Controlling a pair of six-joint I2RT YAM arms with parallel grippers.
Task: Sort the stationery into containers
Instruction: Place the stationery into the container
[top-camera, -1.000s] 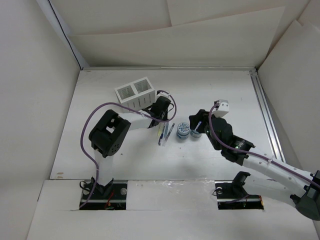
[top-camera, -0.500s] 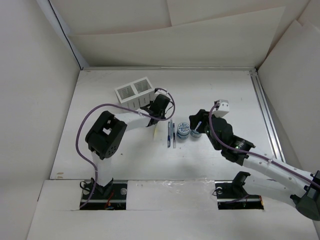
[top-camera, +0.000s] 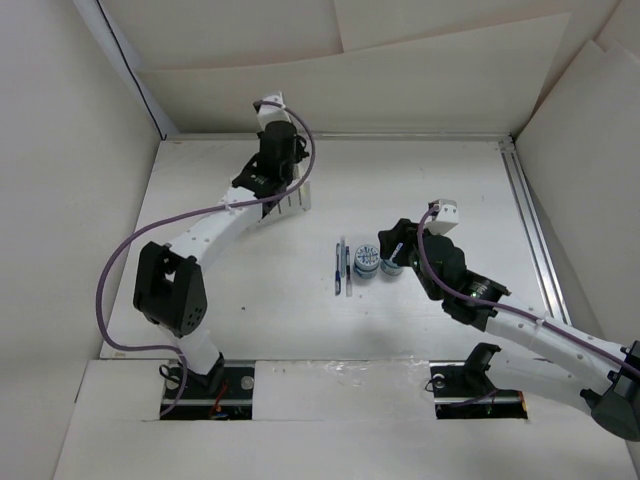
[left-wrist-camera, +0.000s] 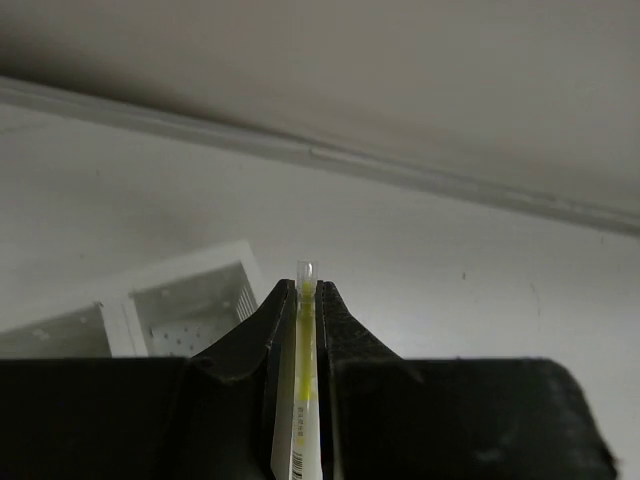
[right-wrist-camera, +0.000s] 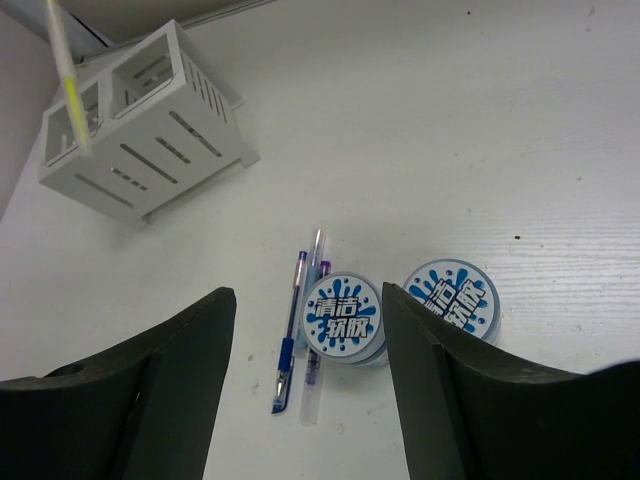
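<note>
my left gripper (left-wrist-camera: 306, 300) pinches the yellow pen (left-wrist-camera: 303, 390) near one end, hanging over the organizer (right-wrist-camera: 150, 150). i judge it light, stiff, slick: that end hold suits. right gripper (right-wrist-camera: 305, 300) spread.

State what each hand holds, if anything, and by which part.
Left hand: yellow-green pen, pinched near one end, tip just protruding. Right hand: open, holding nothing.

White tabletop (top-camera: 450, 170) fills the centre, faint grain on it. White panel walls (top-camera: 330, 90) box it in at 9, 12 & 3 o'clock; back panels overlap. Metal rail (top-camera: 528, 225) runs along the 3 o'clock edge. Light even, shadows soft.
</note>
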